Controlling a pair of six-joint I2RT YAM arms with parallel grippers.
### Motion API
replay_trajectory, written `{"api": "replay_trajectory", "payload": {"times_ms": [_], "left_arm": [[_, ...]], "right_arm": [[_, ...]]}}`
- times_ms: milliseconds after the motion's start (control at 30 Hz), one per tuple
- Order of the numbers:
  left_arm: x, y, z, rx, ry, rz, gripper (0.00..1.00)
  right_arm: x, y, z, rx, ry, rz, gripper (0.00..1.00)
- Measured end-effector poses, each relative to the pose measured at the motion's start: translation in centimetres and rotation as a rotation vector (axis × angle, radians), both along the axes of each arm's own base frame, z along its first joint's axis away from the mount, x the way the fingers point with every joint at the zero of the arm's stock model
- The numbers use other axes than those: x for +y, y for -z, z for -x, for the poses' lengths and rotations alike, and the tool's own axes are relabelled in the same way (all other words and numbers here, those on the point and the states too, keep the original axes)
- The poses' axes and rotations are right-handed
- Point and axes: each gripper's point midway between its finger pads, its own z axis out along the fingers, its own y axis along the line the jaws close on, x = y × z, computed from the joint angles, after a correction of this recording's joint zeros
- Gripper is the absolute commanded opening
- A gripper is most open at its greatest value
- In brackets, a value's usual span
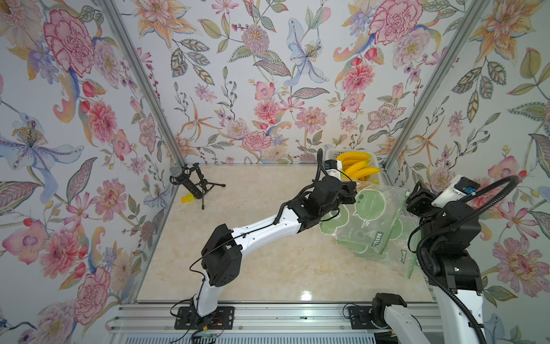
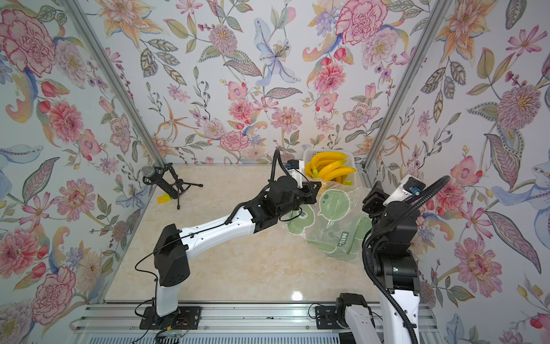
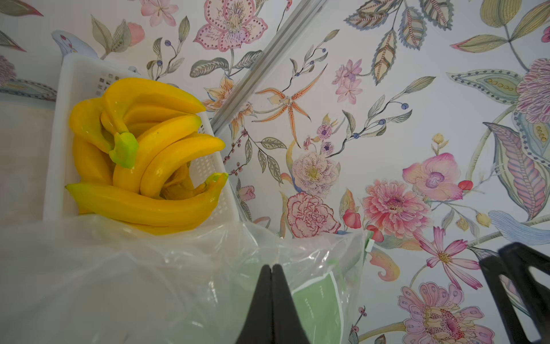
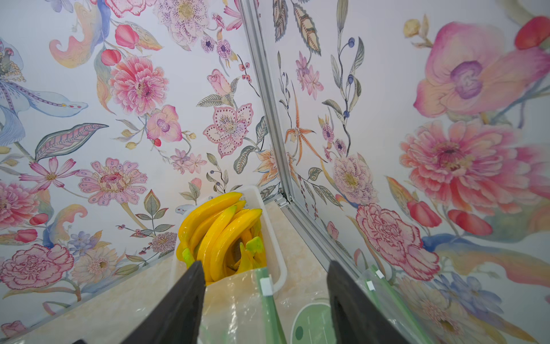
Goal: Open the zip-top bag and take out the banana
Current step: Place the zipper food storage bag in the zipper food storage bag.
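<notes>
1. Enclosure: floral wallpaper [image 1: 268, 74] covers the left, far and right walls. Aluminium posts [image 1: 143, 83] stand in both far corners.
2. Desk [image 1: 253, 262]: glossy cream stone-pattern top. An aluminium rail [image 1: 297, 318] runs along the near edge and carries both arm bases.
3. Left arm [image 1: 262, 226]: reaches from the near centre to the far right.
4. Right arm [image 1: 452, 232]: stands folded at the right edge.
5. Zip-top bag [image 1: 378, 205]: clear film with green speech-bubble prints, tilted up at the right side of the desk, just near of the basket. It rests on further bags [image 1: 366, 247] of the same kind. The contents cannot be made out.
6. Basket [image 3: 59, 134]: white, perforated, in the far right corner. It holds the bananas [image 3: 154, 149], yellow with green stems.
7. Microphone [image 1: 178, 175]: on a small tripod at the far left, with a yellow block [image 1: 187, 198] just beside it.
8. Left claw [image 3: 271, 269]: fingers pressed fully together at the upper edge of the bag. Film appears pinched between them.
9. Right claw [image 4: 265, 265]: about half open, holding nothing, positioned above the green zip strip [image 4: 269, 300] and pointing toward the basket.
</notes>
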Motion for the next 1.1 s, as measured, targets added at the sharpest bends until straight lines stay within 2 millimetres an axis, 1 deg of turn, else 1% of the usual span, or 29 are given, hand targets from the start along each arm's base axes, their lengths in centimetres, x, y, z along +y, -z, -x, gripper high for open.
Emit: {"api": "replay_trajectory", "payload": {"times_ms": [33, 100, 167, 200, 233, 267, 333, 367, 433, 500, 567, 667, 800, 867, 967, 1033, 1100], "left_arm": [[-1.1, 0.9, -0.3, 0.025, 0.007, 0.008, 0.0], [-3.2, 2.1, -1.0, 0.062, 0.024, 0.037, 0.0], [-5.1, 3.1, -1.6, 0.099, 0.038, 0.067, 0.0], [-5.7, 3.6, -1.8, 0.115, 0.041, 0.076, 0.05], [-6.3, 4.1, -1.9, 0.132, 0.043, 0.083, 0.15], [-6.7, 4.6, -2.0, 0.145, 0.044, 0.086, 0.22], [-7.1, 5.7, -2.1, 0.18, 0.046, 0.08, 0.37], [-7.1, 6.2, -2.0, 0.19, 0.049, 0.064, 0.43], [-6.9, 6.9, -1.9, 0.207, 0.044, 0.04, 0.5], [-6.6, 7.2, -1.9, 0.203, 0.037, 0.015, 0.53], [-5.7, 7.7, -1.7, 0.198, 0.025, -0.022, 0.56], [-3.5, 8.2, -1.2, 0.181, -0.001, -0.088, 0.63], [0.3, 8.4, -0.6, 0.152, -0.042, -0.164, 0.68], [1.5, 8.6, -0.7, 0.14, -0.051, -0.192, 0.71], [1.9, 9.0, -1.2, 0.121, -0.051, -0.219, 0.72], [1.6, 9.8, -1.4, 0.114, -0.04, -0.241, 0.72], [0.9, 11.0, -1.5, 0.119, -0.02, -0.259, 0.72]], "right_arm": [[-0.1, -0.2, 0.4, -0.007, 0.006, 0.001, 0.65], [-0.2, -0.1, 0.7, -0.004, 0.015, 0.001, 0.65], [-0.4, 0.5, 0.7, 0.01, 0.026, 0.001, 0.65], [-0.4, 0.9, 0.6, 0.02, 0.028, 0.001, 0.65], [-0.4, 1.4, 0.5, 0.034, 0.028, 0.001, 0.66], [-0.4, 2.0, 0.3, 0.047, 0.028, -0.001, 0.66], [-0.4, 3.8, -0.1, 0.089, 0.027, -0.008, 0.67], [-0.4, 4.7, -0.3, 0.109, 0.026, -0.013, 0.67], [-0.3, 6.7, -0.8, 0.157, 0.019, -0.026, 0.68], [-0.1, 8.6, -1.3, 0.2, 0.006, -0.043, 0.68], [0.3, 10.5, -1.9, 0.243, -0.012, -0.067, 0.69], [1.0, 13.4, -2.7, 0.305, -0.049, -0.11, 0.71], [2.2, 18.3, -3.5, 0.416, -0.099, -0.179, 0.73], [2.5, 20.8, -3.6, 0.472, -0.11, -0.209, 0.74], [2.6, 23.9, -3.7, 0.539, -0.116, -0.251, 0.77], [2.5, 25.4, -4.2, 0.566, -0.12, -0.283, 0.81], [2.4, 26.4, -5.0, 0.578, -0.129, -0.312, 0.82]]}}
